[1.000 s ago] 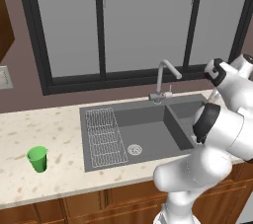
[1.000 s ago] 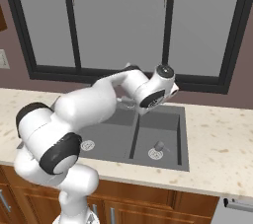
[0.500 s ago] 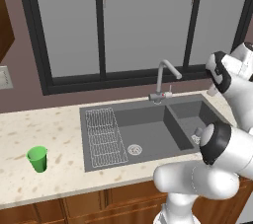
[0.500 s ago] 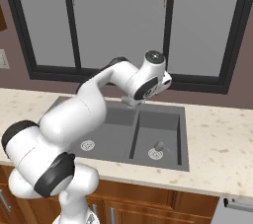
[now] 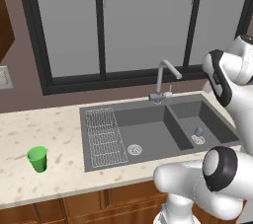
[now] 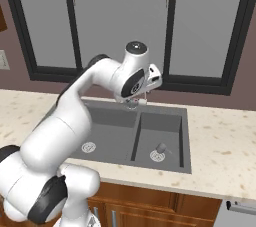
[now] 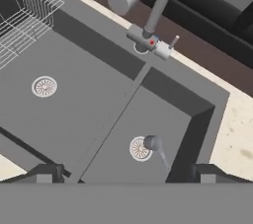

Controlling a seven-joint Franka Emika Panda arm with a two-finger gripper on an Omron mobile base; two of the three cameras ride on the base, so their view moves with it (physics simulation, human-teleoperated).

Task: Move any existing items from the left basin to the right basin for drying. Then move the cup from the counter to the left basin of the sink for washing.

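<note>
One small grey knob (image 7: 152, 143) sits in the smaller right basin (image 7: 163, 114), touching its drain ring at about 12 o'clock. One green cup (image 5: 37, 159) stands upright on the bench (image 5: 29, 129), at 9 o'clock from the sink (image 5: 89, 164). Two basins, two drains, one wire rack (image 5: 103, 134), one faucet (image 5: 165, 77). One end effector (image 7: 126, 172) hovers above the sink, fingers apart, holding nothing.

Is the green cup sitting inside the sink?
No, the green cup stands on the beige counter, off to the left of the sink.
</note>
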